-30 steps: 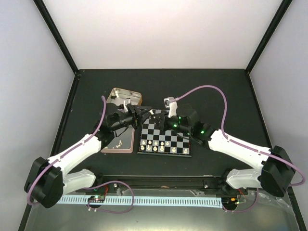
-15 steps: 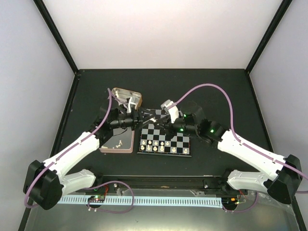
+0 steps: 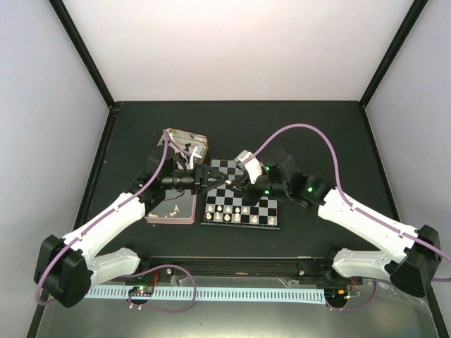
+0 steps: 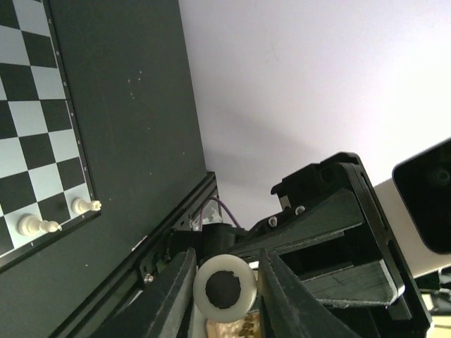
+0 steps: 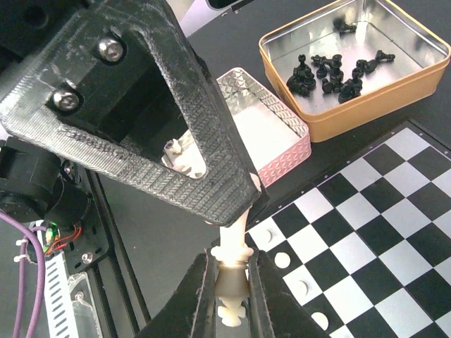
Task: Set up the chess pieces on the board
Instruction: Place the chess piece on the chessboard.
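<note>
Held piece: one cream-white chess piece (image 5: 232, 246), lifted clear above the far-left part of the board (image 5: 394, 232).
Right gripper: the right gripper (image 5: 231, 262) is clamped across the stem of the piece, one finger on each side.
Left gripper: the left gripper (image 4: 225, 262) closes on the round base of the same piece. It appears pinched on it, though the contact lies in shadow.
White pieces: several white pieces (image 3: 229, 210) stand in the near rows of the board.
Black pieces: the black pieces (image 5: 331, 74) lie loose in the orange tin (image 5: 352, 116), beyond the far-left corner of the board.
Pink tin: the pink tin (image 5: 282, 141) sits just beside the left edge of the board, on the dark worktop.
Handling: judged very light, rigid and smooth-skinned. It is likely to slip under a weak pinch and to tip on its narrow base.
Hold point: take the waist between base and head, with the axis upright. With both grippers on one piece, one should release before the other moves, or the piece may twist out.
</note>
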`<state>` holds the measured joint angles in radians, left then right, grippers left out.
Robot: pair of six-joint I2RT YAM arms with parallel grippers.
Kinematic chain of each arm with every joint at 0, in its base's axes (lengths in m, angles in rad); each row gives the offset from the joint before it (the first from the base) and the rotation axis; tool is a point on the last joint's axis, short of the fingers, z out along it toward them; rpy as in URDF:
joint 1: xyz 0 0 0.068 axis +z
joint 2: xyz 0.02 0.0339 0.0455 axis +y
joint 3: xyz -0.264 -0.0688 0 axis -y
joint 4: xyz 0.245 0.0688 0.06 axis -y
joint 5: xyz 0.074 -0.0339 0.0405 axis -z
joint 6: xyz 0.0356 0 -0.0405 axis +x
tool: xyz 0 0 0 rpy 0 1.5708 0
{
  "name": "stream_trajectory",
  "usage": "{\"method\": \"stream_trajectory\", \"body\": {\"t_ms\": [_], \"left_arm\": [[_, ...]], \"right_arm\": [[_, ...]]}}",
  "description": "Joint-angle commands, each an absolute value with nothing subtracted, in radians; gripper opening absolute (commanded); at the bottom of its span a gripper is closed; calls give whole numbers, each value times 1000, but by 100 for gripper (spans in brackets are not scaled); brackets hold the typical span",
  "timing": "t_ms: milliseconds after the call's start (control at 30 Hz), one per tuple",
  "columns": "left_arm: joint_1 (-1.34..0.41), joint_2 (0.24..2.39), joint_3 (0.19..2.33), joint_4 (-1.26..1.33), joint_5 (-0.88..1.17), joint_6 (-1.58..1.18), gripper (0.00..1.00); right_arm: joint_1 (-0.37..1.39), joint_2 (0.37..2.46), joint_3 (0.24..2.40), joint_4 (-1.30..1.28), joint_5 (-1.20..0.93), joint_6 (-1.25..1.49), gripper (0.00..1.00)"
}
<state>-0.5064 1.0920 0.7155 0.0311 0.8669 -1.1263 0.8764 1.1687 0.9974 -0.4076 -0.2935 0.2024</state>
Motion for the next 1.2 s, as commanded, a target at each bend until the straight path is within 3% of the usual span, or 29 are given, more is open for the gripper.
{"method": "stream_trajectory", "body": {"t_ms": [0, 100, 367, 467, 667, 733, 1167], "left_arm": [[-511, 1066, 718, 55, 921, -1103, 21], [-511, 1062, 711, 64, 924, -1109, 12], [-510, 1070, 628, 411, 923, -1368, 11], [-511, 1075, 633, 466, 908, -1433, 11], [-512, 1086, 630, 560, 878, -1548, 11], [-511, 1091, 630, 579, 870, -1568, 11], [-511, 1100, 611, 595, 839, -1603, 11]], "right_arm": [[875, 1176, 1023, -418, -308, 183, 1], [875, 1174, 1022, -411, -289, 218, 5], [806, 1012, 813, -18, -318, 705, 52], [791, 992, 780, 44, -312, 852, 58], [784, 998, 735, 209, -373, 1098, 55], [780, 1015, 743, 221, -394, 1142, 50], [779, 1046, 762, 235, -469, 1194, 28]]}}
